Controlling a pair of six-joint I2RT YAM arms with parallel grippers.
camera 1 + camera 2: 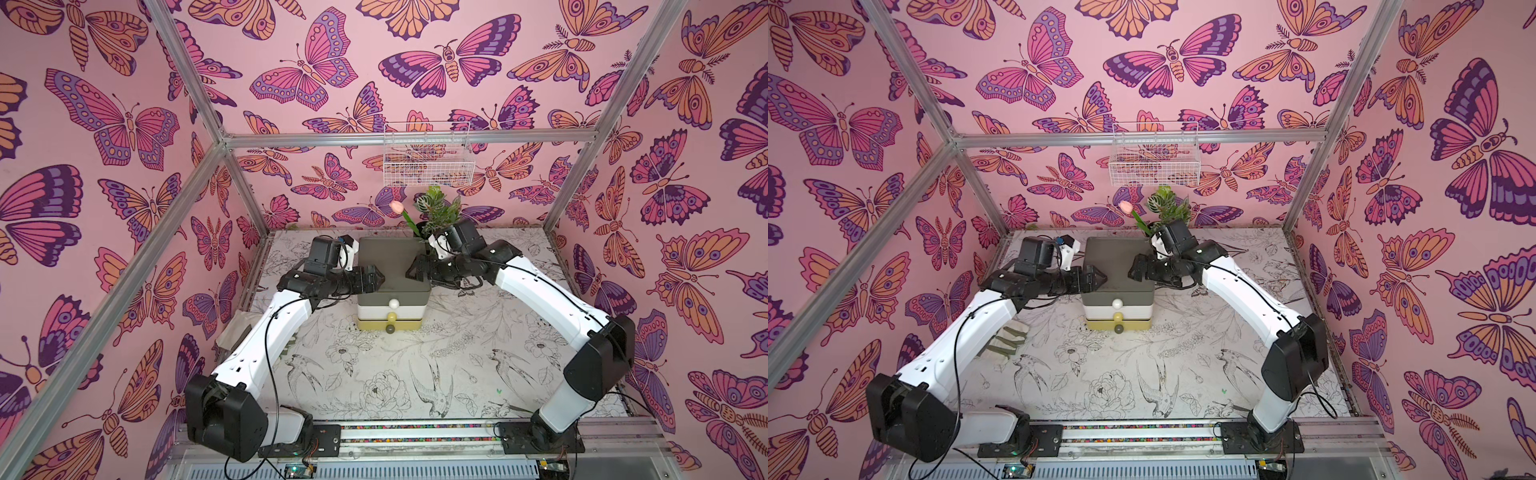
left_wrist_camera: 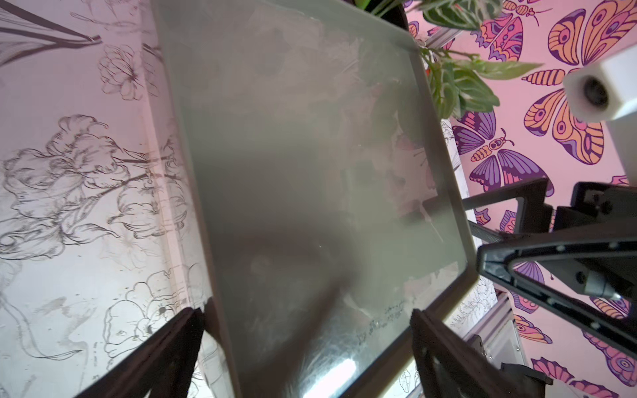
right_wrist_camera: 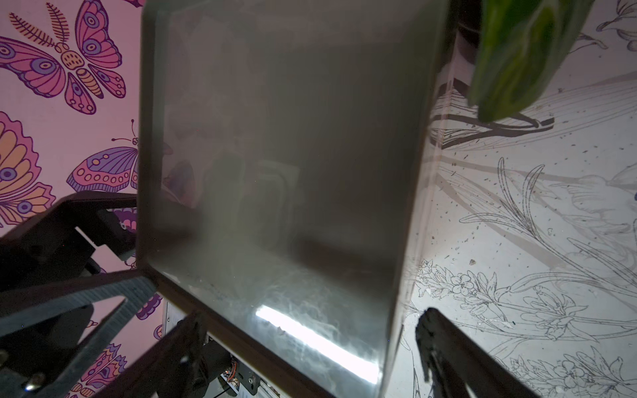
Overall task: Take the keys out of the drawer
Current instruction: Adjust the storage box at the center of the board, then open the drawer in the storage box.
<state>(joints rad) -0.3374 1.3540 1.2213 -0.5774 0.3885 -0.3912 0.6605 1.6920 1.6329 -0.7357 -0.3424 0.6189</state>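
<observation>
- Keys: not visible in any view. I take it they're inside the drawer unit (image 1: 392, 266), mid-table toward the far side; can't tell which drawer.
- Three stacked drawers, knobs (image 1: 391, 318) on the near face. All look shut from above.
- Left gripper (image 1: 376, 279): jaws apart, empty, over the lid's left edge. Its wrist view shows only bare lid between the fingers (image 2: 165, 351); can't tell if they touch it.
- Right gripper (image 1: 411, 268): jaws apart, empty, over the lid's right edge, facing the left one.
- Why there, my read: the unit looks light and a knob pull would drag it nearer, so one arm should pin the lid while the other comes round to the near face.
- Neither is at knob height yet; nothing opened, task barely begun.
- Watch: plant (image 1: 440, 208) sits just beyond the far right corner, close to the right wrist. Swinging that arm could clip it.
</observation>
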